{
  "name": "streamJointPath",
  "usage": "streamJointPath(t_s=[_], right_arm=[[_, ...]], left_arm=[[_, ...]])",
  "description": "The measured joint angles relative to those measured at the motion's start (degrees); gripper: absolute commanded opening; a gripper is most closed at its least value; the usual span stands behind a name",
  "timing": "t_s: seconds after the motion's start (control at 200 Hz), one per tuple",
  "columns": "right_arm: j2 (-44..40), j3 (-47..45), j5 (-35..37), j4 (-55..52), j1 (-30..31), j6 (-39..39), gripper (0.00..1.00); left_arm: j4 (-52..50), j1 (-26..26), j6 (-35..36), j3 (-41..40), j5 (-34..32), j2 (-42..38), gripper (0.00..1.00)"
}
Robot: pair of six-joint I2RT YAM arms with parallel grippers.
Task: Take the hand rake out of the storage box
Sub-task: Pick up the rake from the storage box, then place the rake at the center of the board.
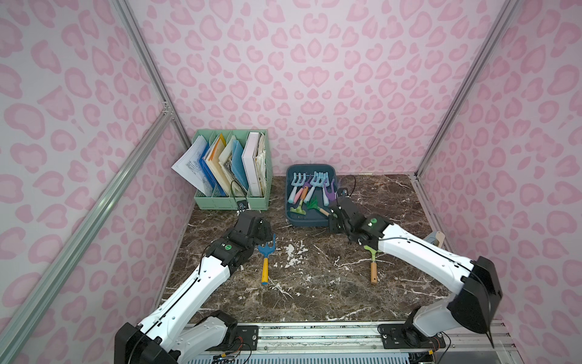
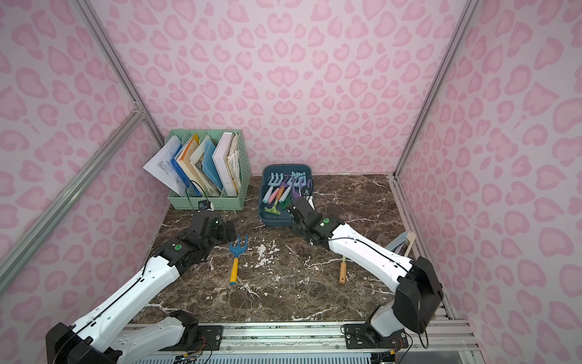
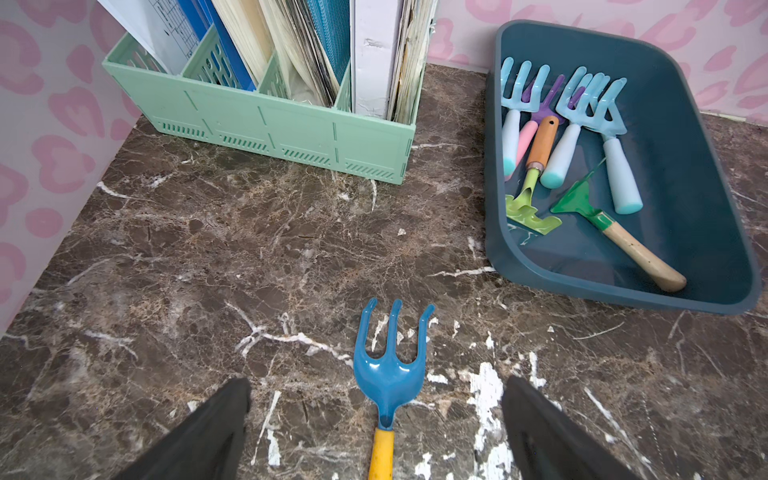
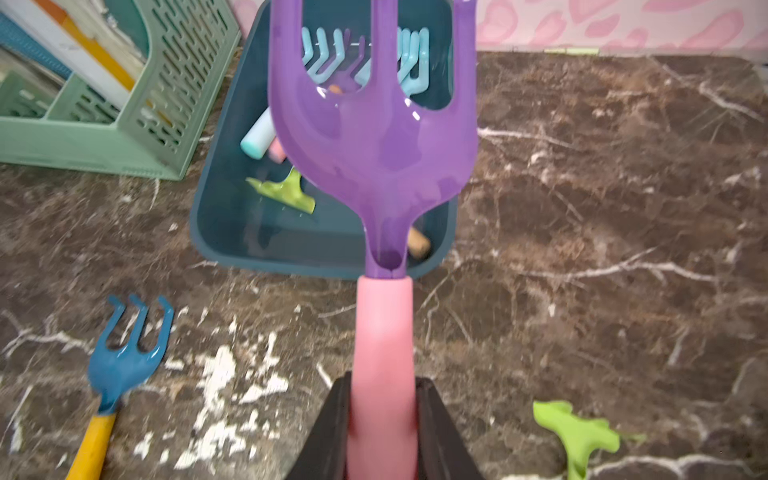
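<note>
The dark teal storage box stands by the back wall and holds several hand rakes: light blue ones, a yellow-green one and a green one. My right gripper is shut on the pink handle of a purple hand rake, lifted with its head over the box's right side. My left gripper is open above a blue rake with a yellow handle that lies on the table.
A mint-green file rack full of papers stands left of the box. A green rake with a wooden handle lies on the marble table under my right arm. A grey-blue object sits at the right edge. Pink walls close in three sides.
</note>
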Motion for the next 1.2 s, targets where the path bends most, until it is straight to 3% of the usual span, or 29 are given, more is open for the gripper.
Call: streamJointPath(t_s=[0.2, 0.345, 0.52, 0.88, 0.975, 1.2], right_arm=[[-9.99, -16.26, 2.21, -1.86, 6.93, 13.68, 0.00], [-11.54, -23.56, 1.60, -1.07, 7.63, 20.50, 0.00], [-6.75, -28.57, -2.43, 2.75, 7.96, 23.76, 0.00], [3.02, -27.15, -4.02, 6.84, 6.95, 23.21, 0.08], [3.65, -26.75, -4.17, 7.69, 6.38, 22.32, 0.17], [2.36, -26.88, -5.03, 6.10, 5.27, 20.44, 0.52]], left_arm=[[0.02, -0.02, 0.00, 0.00, 0.20, -0.31, 0.98], [0.02, -0.02, -0.04, 0.00, 0.42, -0.46, 0.99], [0.04, -0.02, -0.15, -0.04, 0.61, -0.74, 0.98], [0.07, -0.02, -0.17, -0.09, 0.63, -0.74, 0.99], [0.07, -0.02, -0.17, -0.09, 0.61, -0.72, 0.99], [0.04, -0.02, -0.17, -0.09, 0.61, -0.55, 0.99]])
